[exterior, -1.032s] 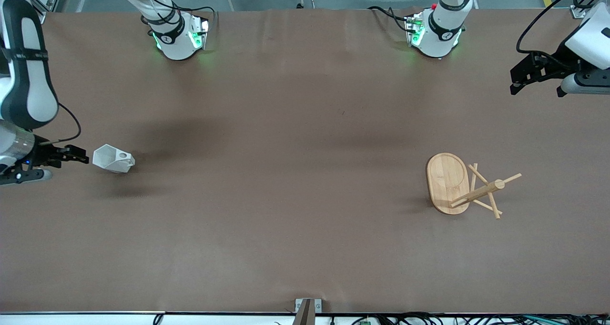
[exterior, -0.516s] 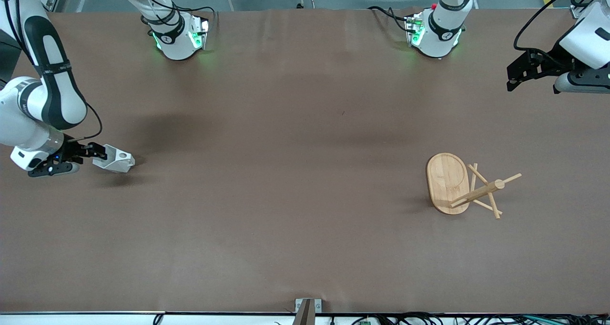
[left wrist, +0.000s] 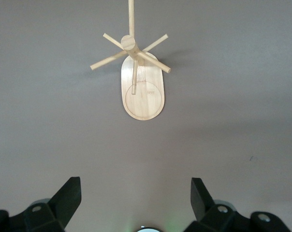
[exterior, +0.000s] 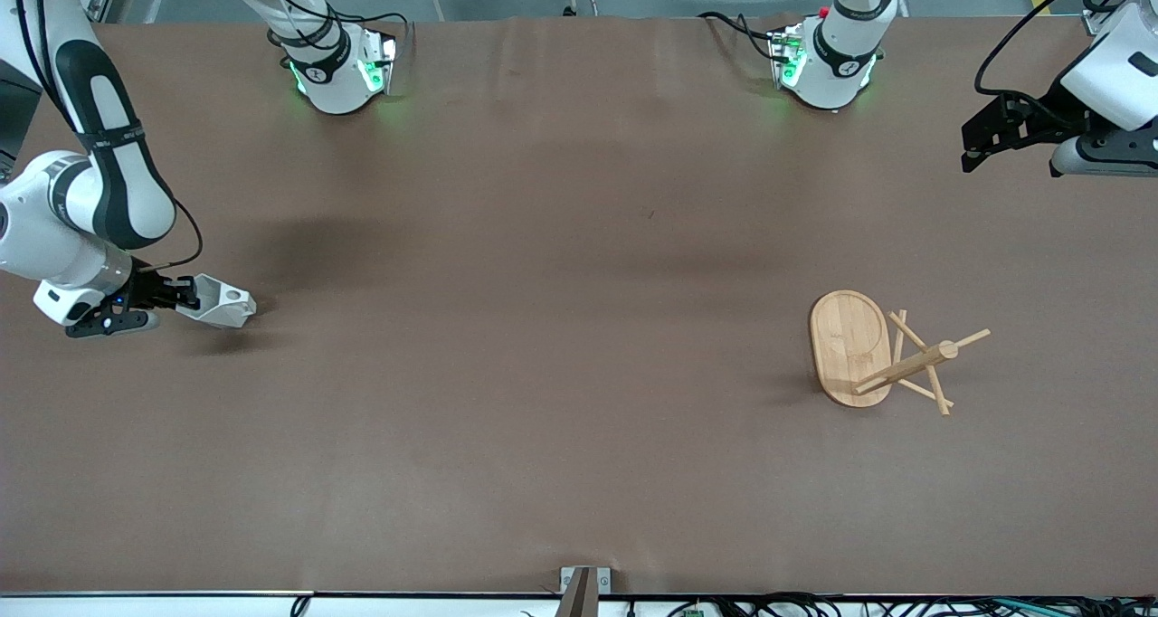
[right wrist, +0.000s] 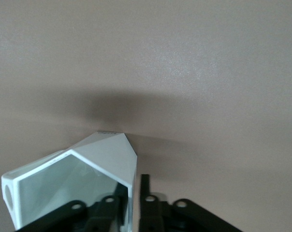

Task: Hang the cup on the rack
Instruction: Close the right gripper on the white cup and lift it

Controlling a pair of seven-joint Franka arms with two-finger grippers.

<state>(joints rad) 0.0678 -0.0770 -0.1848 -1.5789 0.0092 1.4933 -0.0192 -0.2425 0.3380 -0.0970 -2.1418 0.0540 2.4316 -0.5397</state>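
Note:
The white faceted cup (exterior: pixel 220 302) lies on its side on the table at the right arm's end, its pierced handle turned away from the gripper. My right gripper (exterior: pixel 185 292) is at its mouth, one finger inside and one outside, closing on the rim wall. The right wrist view shows the cup (right wrist: pixel 107 157) with its wall between the fingers (right wrist: pixel 145 191). The bamboo rack (exterior: pixel 850 346) stands on its oval base toward the left arm's end; it also shows in the left wrist view (left wrist: pixel 142 92). My left gripper (exterior: pixel 972 151) is open and empty, in the air at the left arm's end, well away from the rack.
The two arm bases (exterior: pixel 339 70) stand along the table's edge farthest from the front camera. A small metal bracket (exterior: pixel 583 581) sits at the edge nearest the camera. The brown table cover (exterior: pixel 561 327) lies bare between cup and rack.
My right gripper has moved from beside the cup onto its mouth and is closing on the rim wall. The cup has barely shifted. My left gripper has shifted slightly.

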